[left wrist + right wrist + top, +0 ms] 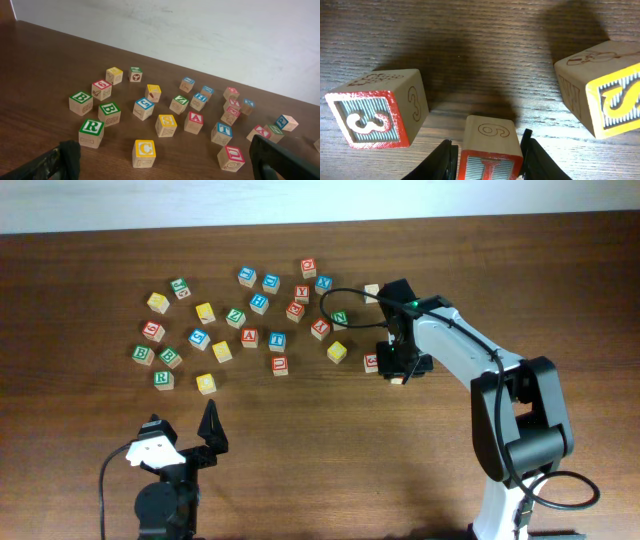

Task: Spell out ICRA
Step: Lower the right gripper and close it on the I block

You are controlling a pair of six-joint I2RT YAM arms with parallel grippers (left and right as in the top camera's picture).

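Right gripper [488, 151] clamps the red I block [490, 136] between its fingers, likely because ICRA starts there. 3 block [375, 115] sits left of it, yellow block [610, 95] right. Left gripper [185, 432] gapes wide, empty, scattered blocks ahead.

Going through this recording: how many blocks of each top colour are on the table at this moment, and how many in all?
Red blocks: 9, including the held I block
Blue blocks: 6
Green blocks: 6
Yellow blocks: 6
Plain-topped block: 1
Total: 28
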